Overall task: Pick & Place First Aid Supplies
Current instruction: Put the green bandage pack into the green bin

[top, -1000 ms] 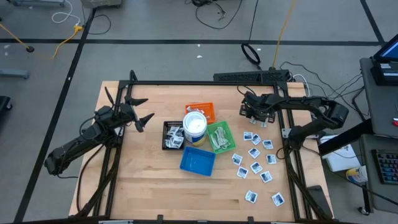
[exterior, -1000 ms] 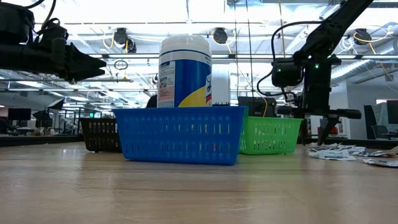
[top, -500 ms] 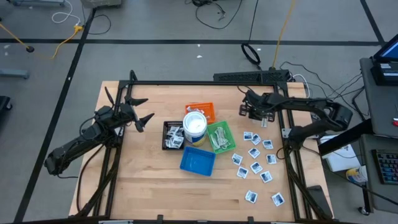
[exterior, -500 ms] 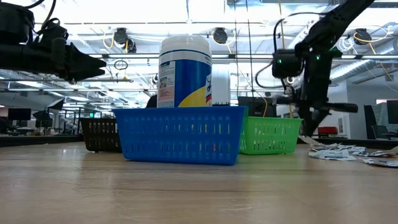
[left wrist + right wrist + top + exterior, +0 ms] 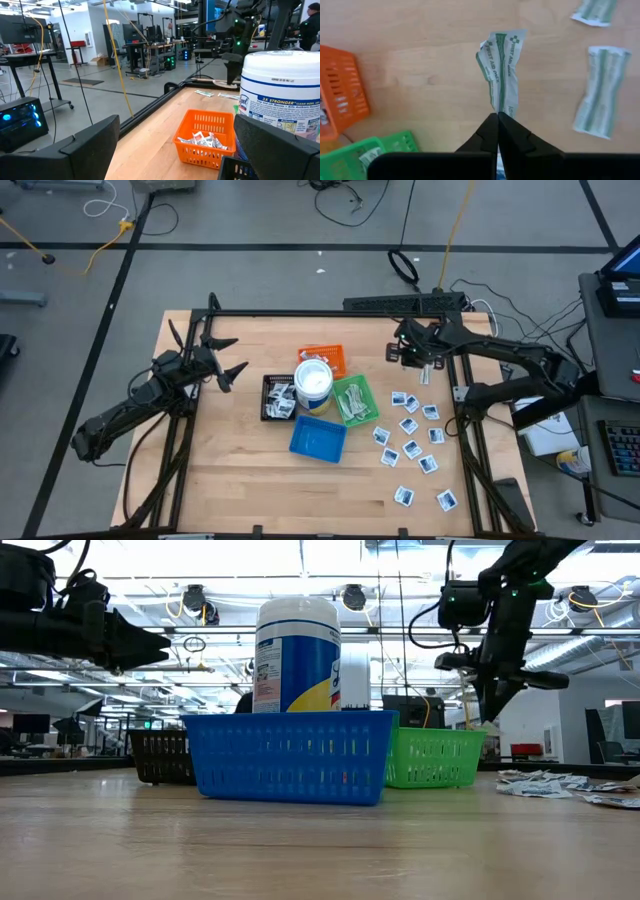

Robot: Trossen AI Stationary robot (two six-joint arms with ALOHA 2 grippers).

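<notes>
Hanging pinched in the closed right claw (image 5: pixel 498 120): crumpled green-printed white first-aid packet (image 5: pixel 502 65), above tabletop (image 5: pixel 420 30); orange mesh tray (image 5: pixel 204 144) holding white packets.

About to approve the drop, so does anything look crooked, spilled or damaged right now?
Only the strip pinched in the right gripper: it hangs crumpled and twisted, held by one end. The trays stand upright, and the left gripper waits open.

A: Bright, even light from ceiling lamps (image 5: pixel 350 595); they glare white in the low view.
B: Shadows are soft. The table (image 5: pixel 300 850) blurs nearest that camera.
</notes>
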